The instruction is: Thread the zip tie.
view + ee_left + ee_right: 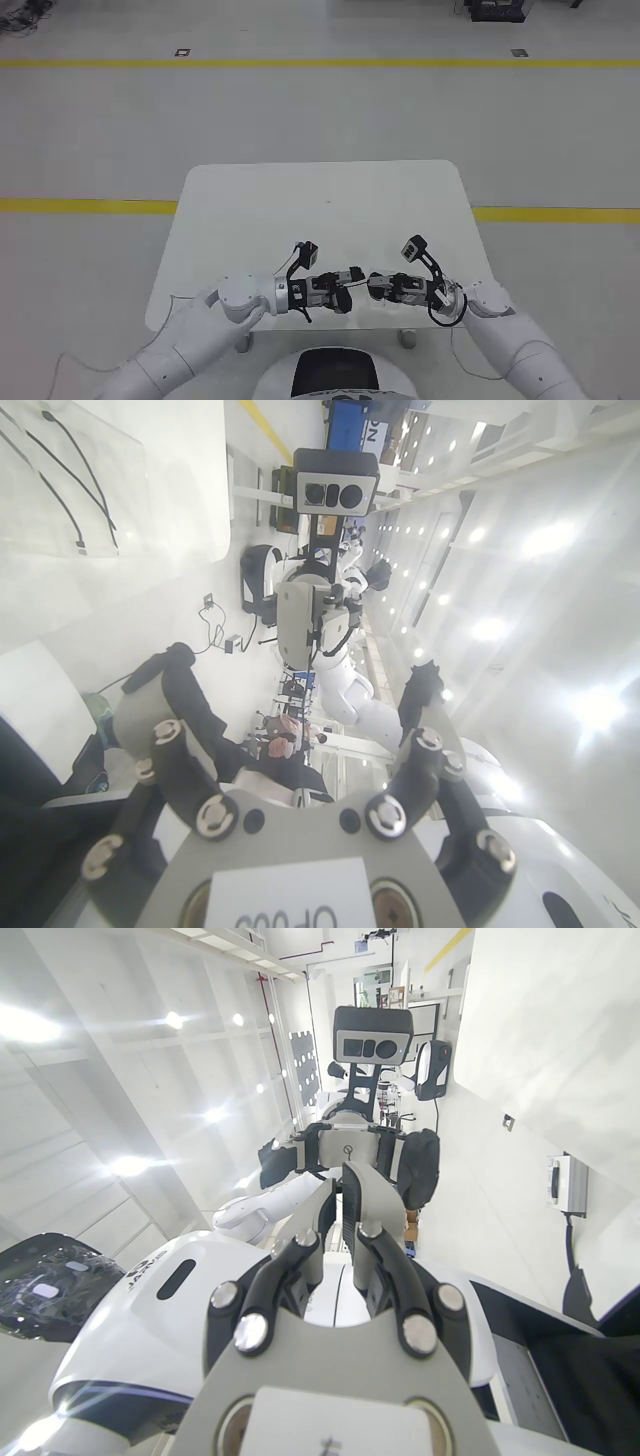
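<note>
White table (320, 200), yellow stripes (300, 63), grey-black left end effector (297, 665)

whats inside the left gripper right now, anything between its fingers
A zip tie held by the right gripper reaches in between the left gripper's wide-open fingers. Through the gap the right gripper faces it. The pads' inner faces are partly turned away, so something thin against them could be hidden.

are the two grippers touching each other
Cannot tell. In the top view the left gripper and the right gripper point tip to tip, too close to show a gap or contact; both wrist views look head-on.
</note>
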Tool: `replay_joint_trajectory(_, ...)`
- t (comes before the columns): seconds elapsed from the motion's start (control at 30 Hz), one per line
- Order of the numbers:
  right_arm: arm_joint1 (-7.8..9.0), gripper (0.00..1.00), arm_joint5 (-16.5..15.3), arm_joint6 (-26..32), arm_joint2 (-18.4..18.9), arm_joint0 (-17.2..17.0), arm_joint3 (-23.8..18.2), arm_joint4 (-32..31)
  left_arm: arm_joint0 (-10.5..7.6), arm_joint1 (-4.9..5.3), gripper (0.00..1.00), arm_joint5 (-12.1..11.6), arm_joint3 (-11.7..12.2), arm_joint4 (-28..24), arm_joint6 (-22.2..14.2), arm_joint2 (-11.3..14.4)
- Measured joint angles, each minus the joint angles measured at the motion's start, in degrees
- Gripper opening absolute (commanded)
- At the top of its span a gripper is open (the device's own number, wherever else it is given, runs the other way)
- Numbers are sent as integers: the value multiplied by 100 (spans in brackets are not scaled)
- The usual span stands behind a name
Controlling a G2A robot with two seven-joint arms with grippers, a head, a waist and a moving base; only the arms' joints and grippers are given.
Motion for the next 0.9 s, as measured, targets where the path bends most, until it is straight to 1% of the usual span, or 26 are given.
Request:
replay_joint_trajectory(0.13,-2,0,50,9,-5,3,11,-8,-4,-3,31,1,0,17,-11,5)
replay_joint_trajectory(0.27,-3,0,76,32,-7,17,16,-42,-10,-6,25,5,5,28,-22,9)
replay_joint_trajectory(0.3,-3,0,79,34,-7,19,16,-51,-11,-7,20,7,6,30,-22,9)
replay_joint_trajectory(0.37,-3,0,86,38,-8,24,14,-74,-12,-9,16,7,7,32,-20,10)
replay_joint_trajectory(0.57,1,0,155,28,-8,29,10,-147,-12,-15,11,13,27,35,-4,13)
replay_joint_trajectory(0.8,-1,0,191,21,-32,31,-2,-228,-19,-23,11,18,35,39,-11,22)
replay_joint_trajectory(0.9,-7,0,214,25,-63,45,-8,-260,-22,-26,8,21,38,44,-13,24)
